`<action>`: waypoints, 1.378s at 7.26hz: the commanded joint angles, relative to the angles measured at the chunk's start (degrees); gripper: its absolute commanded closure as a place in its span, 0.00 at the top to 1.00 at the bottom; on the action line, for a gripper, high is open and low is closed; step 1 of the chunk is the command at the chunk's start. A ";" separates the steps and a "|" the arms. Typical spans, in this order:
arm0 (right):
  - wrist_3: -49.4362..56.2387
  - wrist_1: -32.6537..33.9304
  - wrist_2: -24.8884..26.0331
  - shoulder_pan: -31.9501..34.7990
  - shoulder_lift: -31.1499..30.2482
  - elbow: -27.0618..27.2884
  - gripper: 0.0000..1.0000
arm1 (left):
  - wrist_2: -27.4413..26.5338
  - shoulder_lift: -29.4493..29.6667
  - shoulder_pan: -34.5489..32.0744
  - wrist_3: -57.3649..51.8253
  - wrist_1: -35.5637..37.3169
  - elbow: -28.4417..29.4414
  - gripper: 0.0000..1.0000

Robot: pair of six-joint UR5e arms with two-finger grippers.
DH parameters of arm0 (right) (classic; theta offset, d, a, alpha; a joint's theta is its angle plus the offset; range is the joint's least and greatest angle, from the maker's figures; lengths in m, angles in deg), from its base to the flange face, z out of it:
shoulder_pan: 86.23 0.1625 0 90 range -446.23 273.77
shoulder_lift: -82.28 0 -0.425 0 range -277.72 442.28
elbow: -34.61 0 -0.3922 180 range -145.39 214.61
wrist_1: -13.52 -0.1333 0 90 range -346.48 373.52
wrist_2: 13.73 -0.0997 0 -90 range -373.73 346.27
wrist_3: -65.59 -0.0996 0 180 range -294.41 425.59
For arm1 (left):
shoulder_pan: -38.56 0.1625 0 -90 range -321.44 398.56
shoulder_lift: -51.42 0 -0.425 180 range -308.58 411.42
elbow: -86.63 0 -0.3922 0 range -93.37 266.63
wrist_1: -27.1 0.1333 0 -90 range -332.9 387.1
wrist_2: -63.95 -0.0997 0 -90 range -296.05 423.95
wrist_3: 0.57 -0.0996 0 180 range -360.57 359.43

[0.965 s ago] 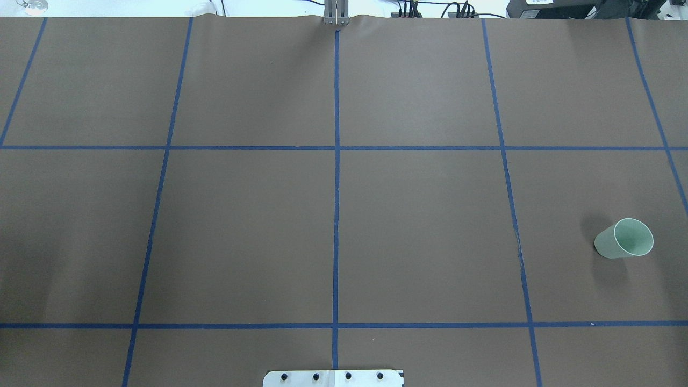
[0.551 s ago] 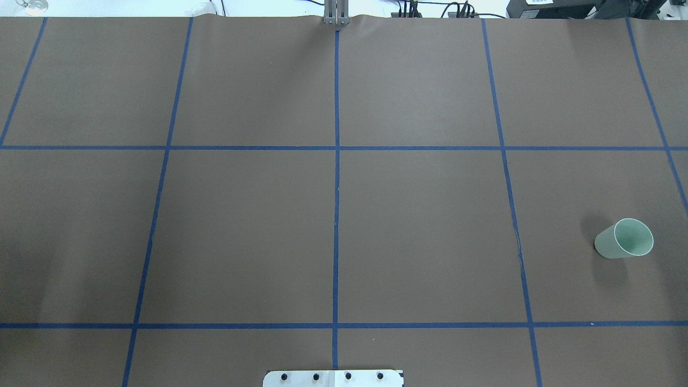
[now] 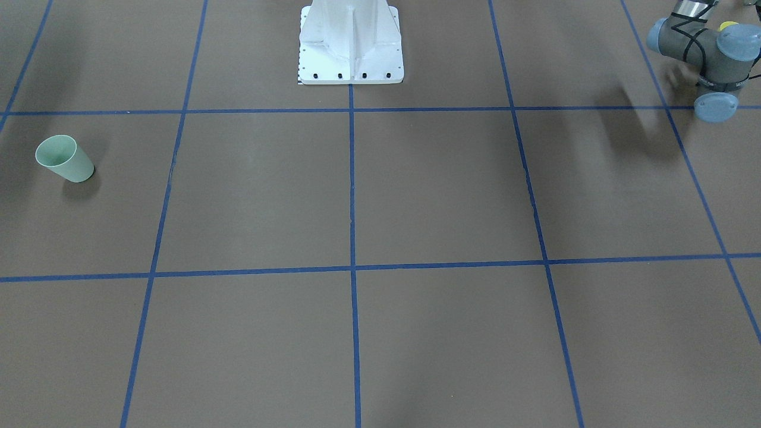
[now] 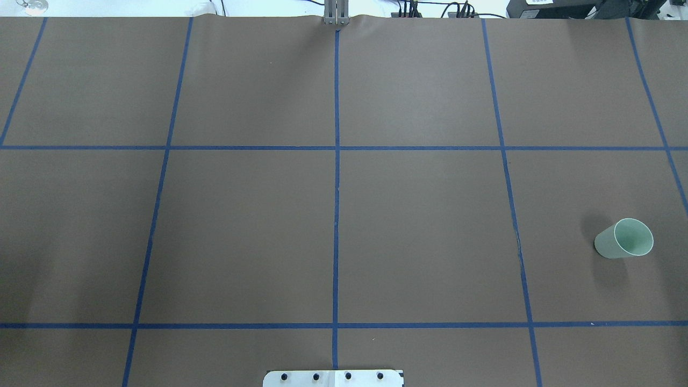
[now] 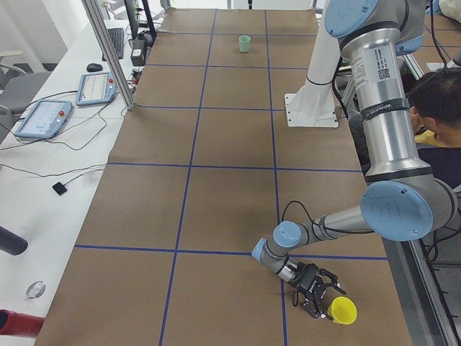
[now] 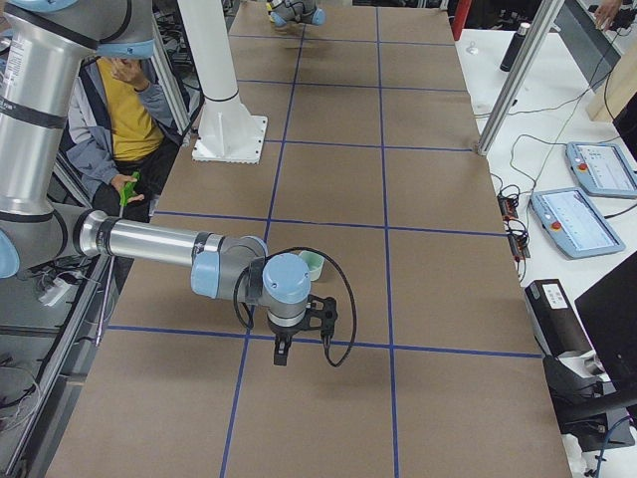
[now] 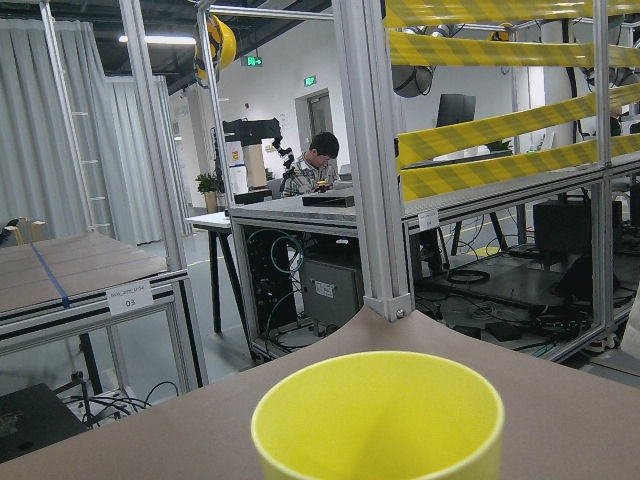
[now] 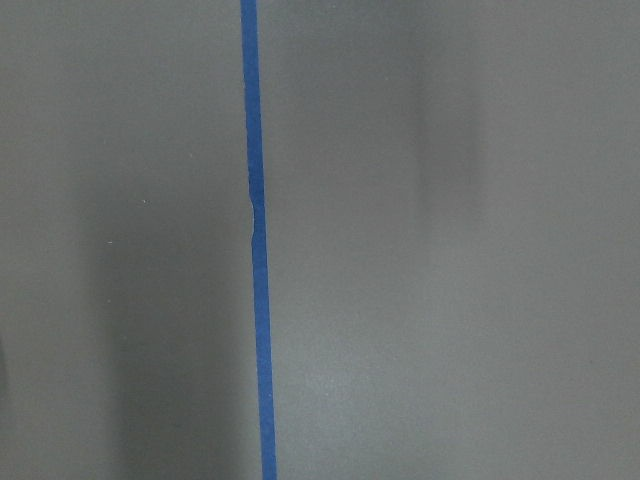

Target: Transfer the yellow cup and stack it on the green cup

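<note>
The yellow cup (image 5: 343,310) stands near the table's near corner in the exterior left view. It fills the bottom of the left wrist view (image 7: 378,415), upright and seen rim up. My left gripper (image 5: 323,294) lies low and level right beside it; it is open. The green cup (image 4: 623,238) stands upright at the right of the overhead view, and at the left of the front view (image 3: 64,159). My right gripper (image 6: 301,334) hangs over the table just in front of the green cup (image 6: 313,265); it is open.
The brown table cover carries a grid of blue tape lines (image 4: 336,215). The white robot base (image 3: 351,41) stands at mid-table on the robot's side. My left arm's wrist (image 3: 707,53) shows at the front view's top right. A person (image 5: 439,108) sits behind the robot.
</note>
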 commanded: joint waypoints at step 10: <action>0.00 0.00 -0.44 -0.09 0.09 -0.09 1.00 | -1.39 -2.69 0.72 -5.08 -1.89 2.83 0.30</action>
